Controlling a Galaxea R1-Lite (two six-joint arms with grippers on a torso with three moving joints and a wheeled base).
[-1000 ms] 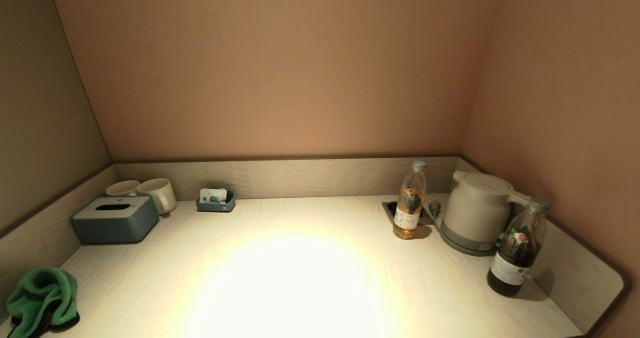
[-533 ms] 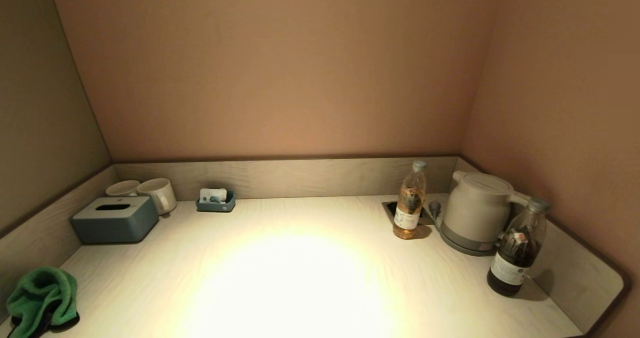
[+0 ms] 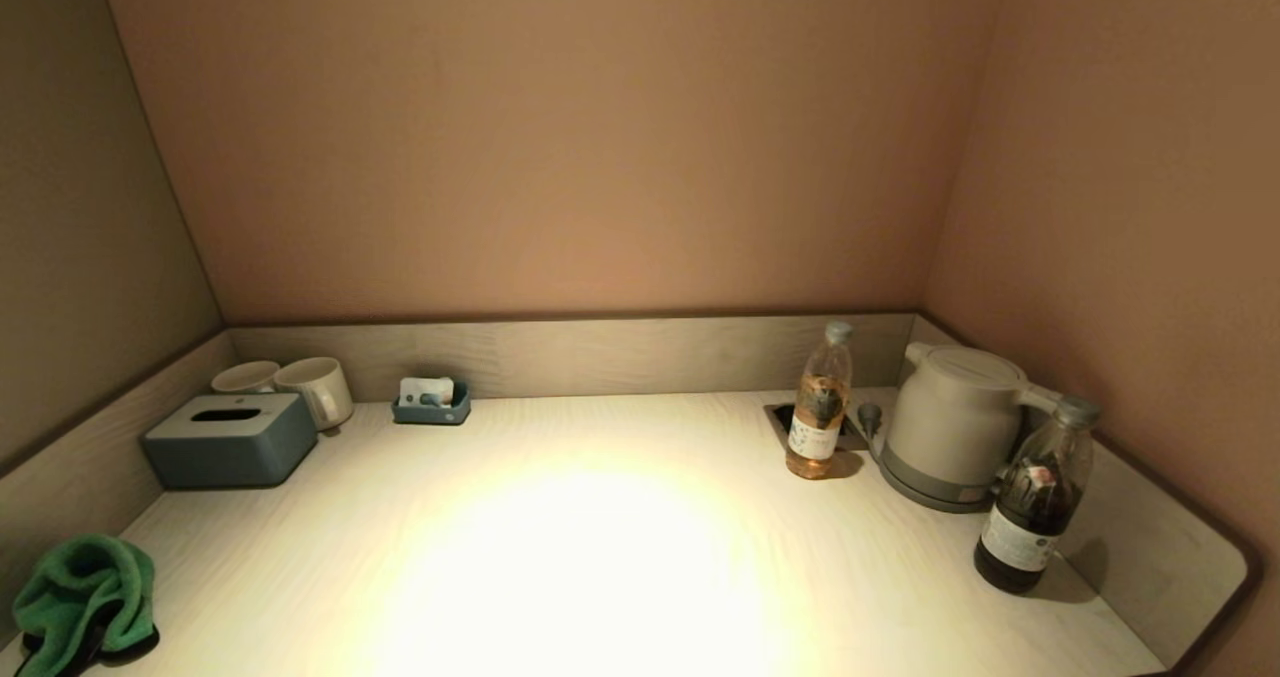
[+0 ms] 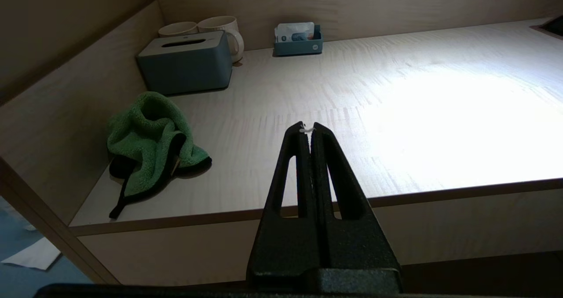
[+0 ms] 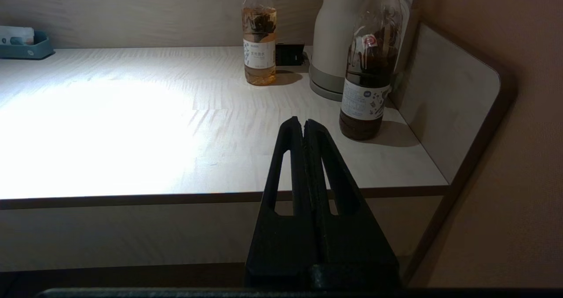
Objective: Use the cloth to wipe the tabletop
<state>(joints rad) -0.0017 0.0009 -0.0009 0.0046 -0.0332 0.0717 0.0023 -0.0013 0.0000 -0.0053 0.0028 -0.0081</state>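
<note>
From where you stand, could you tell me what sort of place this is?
Probably a hotel-room drinks counter: a kettle on its base, two mugs beside a tissue box, and a small tray of sachets against the back panel.

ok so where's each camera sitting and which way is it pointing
Head view: high on the robot, looking forward and down at the tabletop and alcove walls; no part of the robot shows.
Left wrist view: behind the shut left gripper, before the table's front edge, facing the cloth and tissue box.
Right wrist view: behind the shut right gripper, facing the kettle and dark bottle.
Shared: both wrist views show the blue tray.
</note>
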